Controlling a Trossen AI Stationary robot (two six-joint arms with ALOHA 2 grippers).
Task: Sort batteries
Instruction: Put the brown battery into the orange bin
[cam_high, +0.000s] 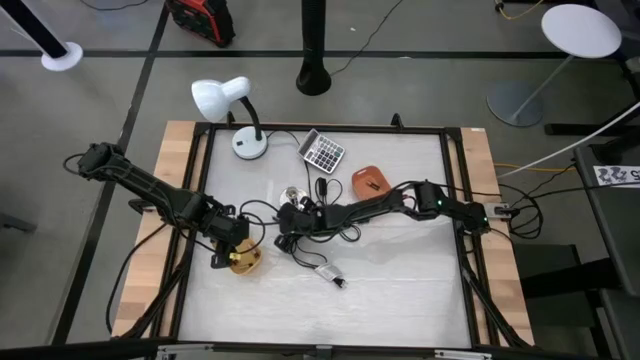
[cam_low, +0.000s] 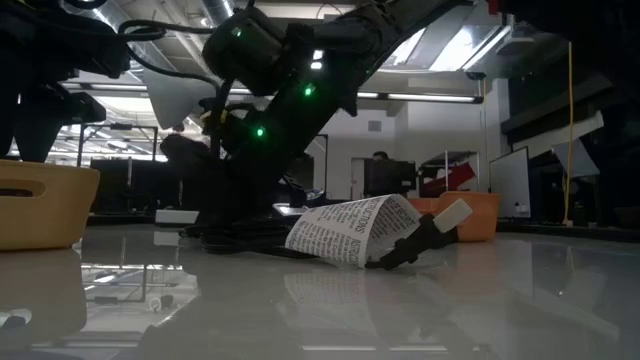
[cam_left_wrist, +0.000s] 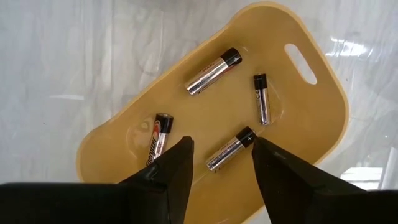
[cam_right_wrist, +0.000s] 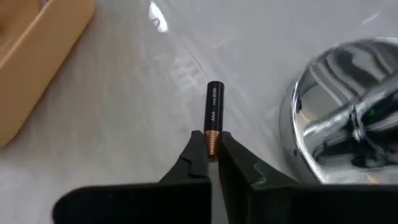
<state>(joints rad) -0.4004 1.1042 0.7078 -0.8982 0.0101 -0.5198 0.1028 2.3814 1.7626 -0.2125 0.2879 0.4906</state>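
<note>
Gripped battery: a slim black AAA cell with a copper band (cam_right_wrist: 213, 115), in the middle of the right wrist frame, its copper end between the right tool's fingertips and its black end pointing away toward the top of that frame.
Long axis: in line with the right tool's own reach, so the cell sticks straight out ahead of the fingers (whether it is lifted off the white surface (cam_high: 400, 290) or lying on it, I cannot tell).
Sorted batteries: four cells of mixed sizes lie loose in the yellow tray (cam_left_wrist: 323, 112), scattered at different angles.
Direction to the tray: in the high view the tray (cam_high: 243, 262) sits left of and slightly below the centre of the frame, with the gripped cell's spot to its right; a tan edge of it shows in the upper left corner of the right wrist view.
Nearer arm: the right one holds the cell; the left one is already over the tray.
Right tool (cam_right_wrist: 211, 154): clenched on the copper end of the AAA cell, near a shiny round metal object (cam_right_wrist: 348, 118).
Left tool (cam_left_wrist: 221, 158): released, fingers partly open just above the tray, grasping nothing.
</note>
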